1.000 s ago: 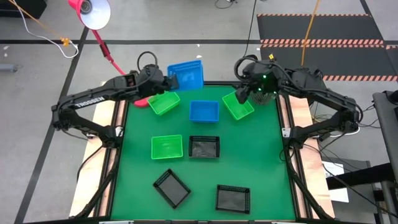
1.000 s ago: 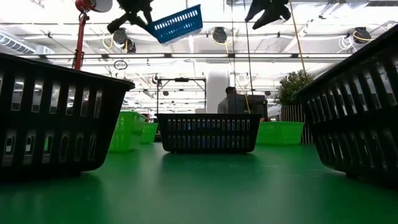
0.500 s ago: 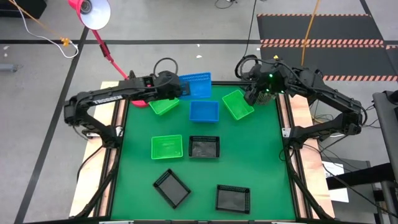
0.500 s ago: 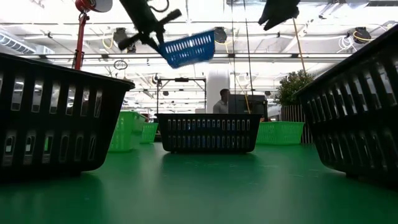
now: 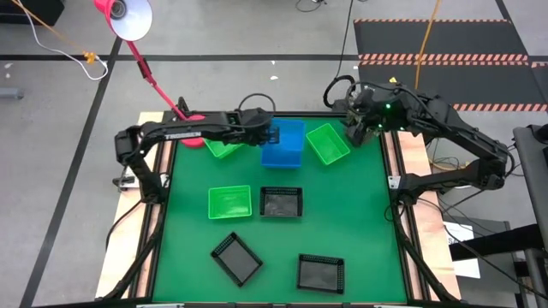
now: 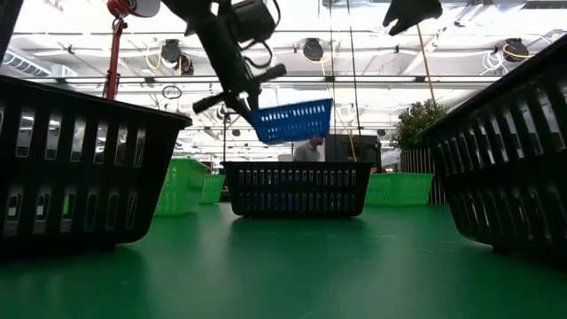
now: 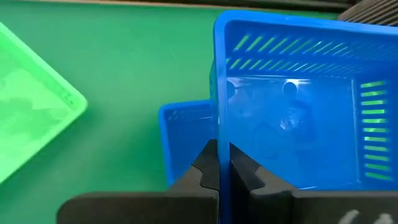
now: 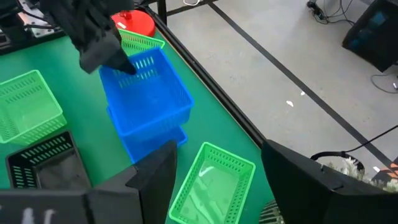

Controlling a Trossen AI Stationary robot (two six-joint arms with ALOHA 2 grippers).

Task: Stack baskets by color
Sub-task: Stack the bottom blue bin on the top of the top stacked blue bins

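- Over the far middle of the green surface (image 5: 360, 222), the left gripper (image 5: 268, 134) holds a blue basket (image 5: 286, 137) in the air, its fingers (image 7: 205, 169) pinching the basket's wall.
- Directly beneath it a second blue basket (image 5: 280, 157) sits on the surface; from the low view the carried one hangs tilted and clear above the mat.
- At the far right corner the right gripper (image 5: 358, 128) hovers with its fingers spread wide and nothing between them, just beside a green basket (image 5: 327, 143).
- Another green basket (image 5: 223, 146) lies far left, partly under the left arm; a third green basket (image 5: 229, 202) sits left of centre.
- Just off its right side is a black basket (image 5: 281, 202); two more black baskets (image 5: 236, 257) (image 5: 320, 273) rest near the front edge.
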